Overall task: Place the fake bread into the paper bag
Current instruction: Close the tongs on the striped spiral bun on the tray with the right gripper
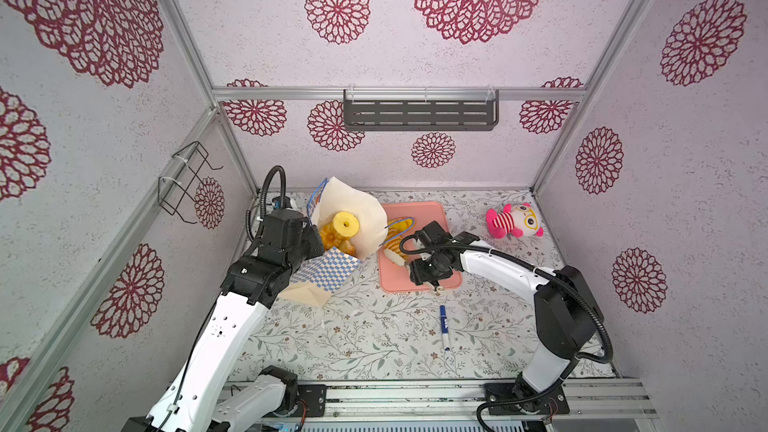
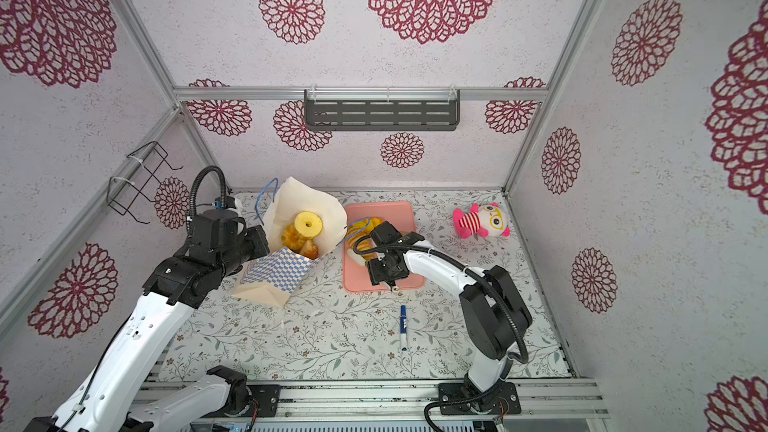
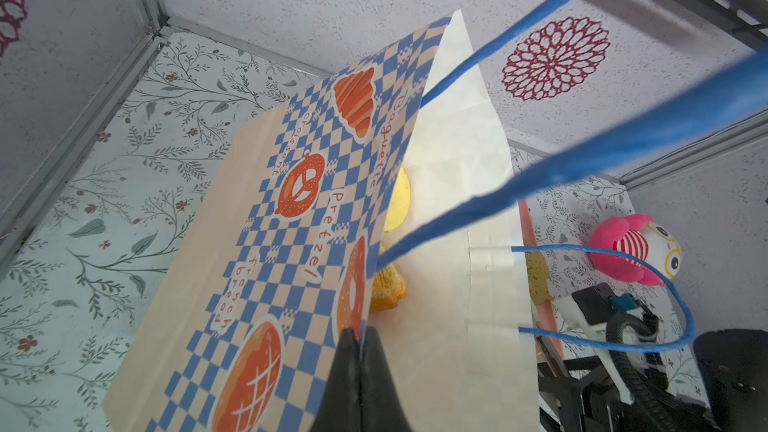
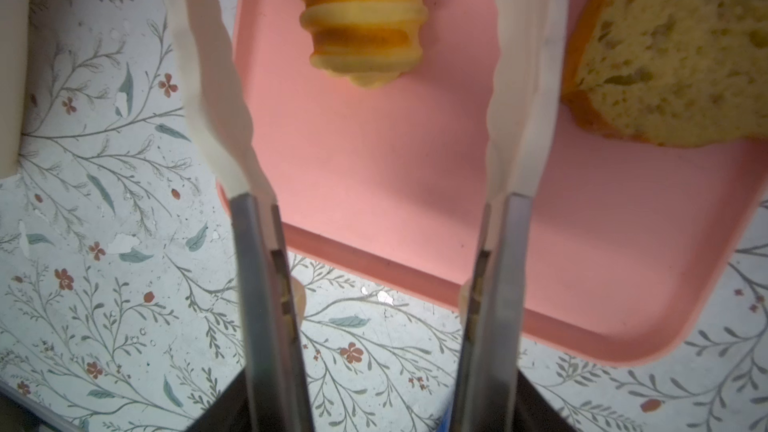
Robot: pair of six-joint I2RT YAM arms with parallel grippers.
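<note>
Left hand [image 3: 360, 351] pinches rim of paper bag [image 1: 324, 272]; bag tilted open on bench [image 1: 374, 338], ring cake [image 1: 345, 225] inside. Right hand [image 4: 361, 89] spread over pink tray [image 4: 374, 184], ridged loaf [image 4: 362, 14] between its fingers, touching neither.

The table [image 1: 374, 351] has a pale cover printed with leafy twigs and small flowers. On it, at the back left, the paper bag [image 1: 328, 272] stands tilted, and just beside it to the right lies a flat pink tray [image 1: 432, 214]. A striped plush toy [image 1: 515, 221] lies near the back right corner, and a blue pen [image 1: 444, 326] lies in front of the tray.
</note>
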